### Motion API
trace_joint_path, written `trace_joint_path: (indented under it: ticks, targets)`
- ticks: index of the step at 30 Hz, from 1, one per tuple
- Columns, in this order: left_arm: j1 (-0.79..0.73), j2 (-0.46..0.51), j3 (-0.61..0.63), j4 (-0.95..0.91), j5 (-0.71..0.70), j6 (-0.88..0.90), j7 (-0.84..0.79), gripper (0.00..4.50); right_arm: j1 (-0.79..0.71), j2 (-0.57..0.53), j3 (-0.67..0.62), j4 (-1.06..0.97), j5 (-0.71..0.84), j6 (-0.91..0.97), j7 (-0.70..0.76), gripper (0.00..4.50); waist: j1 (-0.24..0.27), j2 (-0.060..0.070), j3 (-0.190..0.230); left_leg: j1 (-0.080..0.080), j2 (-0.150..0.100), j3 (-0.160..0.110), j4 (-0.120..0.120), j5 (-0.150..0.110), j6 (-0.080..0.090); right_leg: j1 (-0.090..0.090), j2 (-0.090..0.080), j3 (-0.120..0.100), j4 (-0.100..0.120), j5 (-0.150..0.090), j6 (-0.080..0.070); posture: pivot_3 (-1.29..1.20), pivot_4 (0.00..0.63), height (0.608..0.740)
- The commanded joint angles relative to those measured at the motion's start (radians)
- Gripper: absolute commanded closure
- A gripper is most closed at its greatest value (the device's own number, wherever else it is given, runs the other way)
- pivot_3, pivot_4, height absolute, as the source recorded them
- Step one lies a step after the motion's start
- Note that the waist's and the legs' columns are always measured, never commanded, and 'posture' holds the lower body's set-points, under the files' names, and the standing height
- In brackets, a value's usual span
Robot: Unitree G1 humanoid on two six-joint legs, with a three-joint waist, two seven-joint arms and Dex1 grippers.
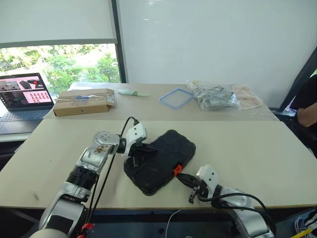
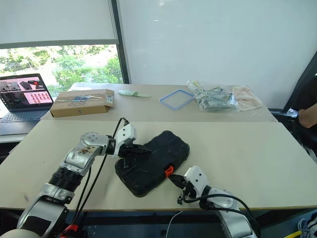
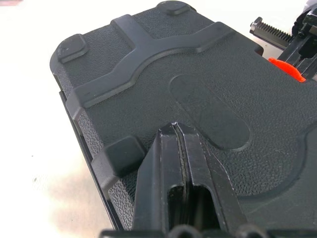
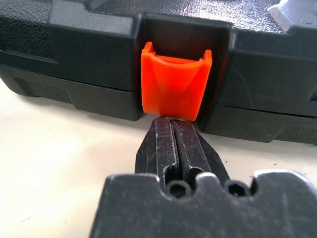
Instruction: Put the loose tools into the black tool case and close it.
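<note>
The black tool case (image 1: 161, 158) lies flat on the near table with its ribbed lid up. My left gripper (image 1: 143, 150) is shut, its fingertips pressed on the lid's left part; in the left wrist view the closed fingers (image 3: 174, 144) rest on the textured lid (image 3: 198, 84). My right gripper (image 1: 184, 177) is shut with its tips at the small orange latch (image 1: 177, 170) on the case's near edge. The right wrist view has the tips (image 4: 171, 130) touching the lower edge of the latch (image 4: 173, 87). No loose tools lie on the table.
On the far table sit a brown cardboard box (image 1: 84, 101), a blue-rimmed lid (image 1: 176, 97), a clear bag of items (image 1: 215, 96) and a laptop (image 1: 22, 96) at far left. A person's arm (image 1: 307, 114) shows at the right edge. Bare tabletop surrounds the case.
</note>
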Motion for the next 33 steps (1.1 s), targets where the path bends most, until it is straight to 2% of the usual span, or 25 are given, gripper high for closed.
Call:
trace_joint_path:
  ticks: [1, 7, 20, 33]
  targets:
    - [0.058, 0.006, -0.08, 0.073, 0.073, 0.025, -0.008, 4.5, 0.015, -0.036, -0.042, -0.121, 0.042, -0.006, 0.024, 4.41, 0.001, 0.0, 0.0, 0.0, 0.0, 0.0, 0.0, 0.0, 0.0, 0.0, 0.0, 0.0, 0.0, 0.0, 0.0, 0.0, 0.15, 0.74]
    - [0.046, 0.001, -0.077, 0.095, 0.078, 0.014, -0.008, 4.5, 0.029, -0.044, -0.054, -0.146, 0.056, 0.007, 0.009, 4.41, 0.001, 0.0, -0.004, 0.002, 0.0, 0.0, -0.003, 0.0, 0.0, 0.002, 0.0, 0.0, -0.001, 0.0, 0.0, 0.0, 0.15, 0.74]
    - [0.036, 0.003, -0.069, 0.105, 0.077, 0.013, -0.009, 4.5, -0.046, -0.016, -0.001, -0.069, 0.021, 0.004, 0.008, 4.41, -0.002, -0.002, -0.005, 0.004, 0.0, 0.0, -0.004, 0.0, 0.0, 0.002, 0.0, 0.0, 0.0, 0.001, -0.001, 0.0, 0.15, 0.74]
    - [0.056, -0.012, -0.074, 0.1, 0.068, 0.027, -0.002, 4.5, -0.095, 0.052, -0.006, -0.059, 0.029, -0.001, -0.007, 4.41, -0.007, -0.002, -0.005, 0.004, 0.001, 0.0, -0.005, 0.001, -0.001, 0.001, 0.001, 0.001, 0.0, 0.001, -0.002, 0.0, 0.15, 0.74]
